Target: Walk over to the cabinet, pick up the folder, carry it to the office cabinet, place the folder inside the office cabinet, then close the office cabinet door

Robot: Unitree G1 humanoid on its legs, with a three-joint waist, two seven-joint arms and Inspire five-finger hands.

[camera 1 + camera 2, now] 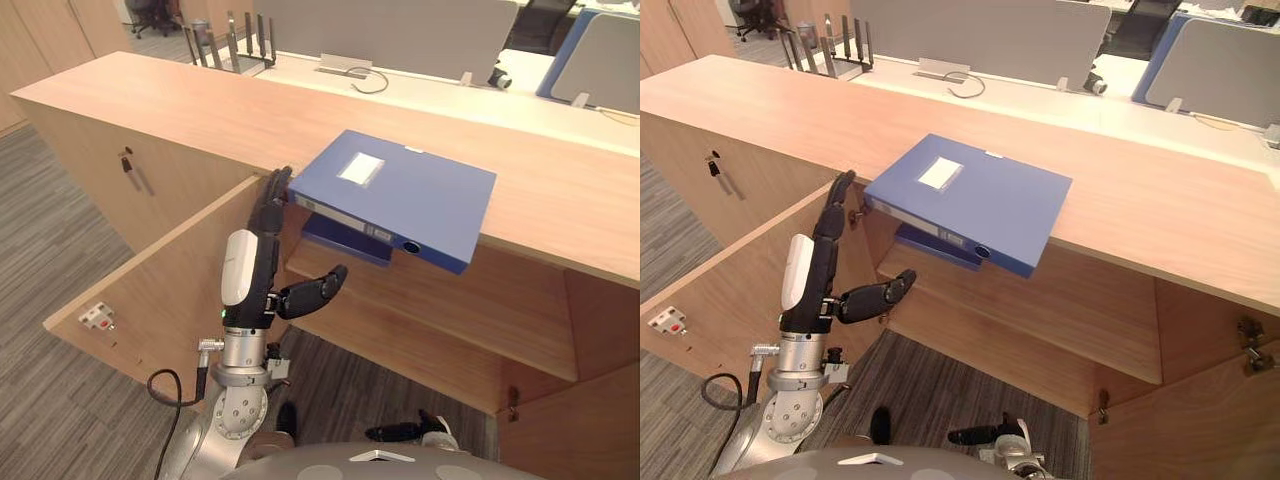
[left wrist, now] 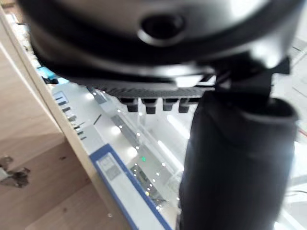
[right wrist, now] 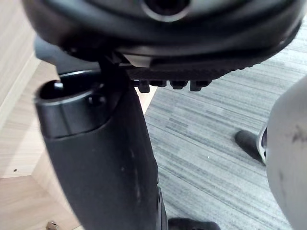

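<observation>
Left hand [image 1: 262, 250] is raised upright in front of the open cabinet [image 1: 200, 110]. Its fingers [image 1: 272, 205] are straight and close together, thumb out to the side, holding nothing. The open door [image 1: 150, 290] stands just left of it. Fingertips sit just beside the left corner of the folder [image 1: 400, 195]; contact can't tell. Folder is blue and lies flat on the cabinet top, with its whole front side overhanging the front edge above the open compartment. A darker blue flat item [image 1: 345, 240] sits just under the overhang, inside; can't tell what it is. The shelf [image 1: 430, 310] is below that. Right hand [image 1: 400, 432] is low near the floor; it is spread.
</observation>
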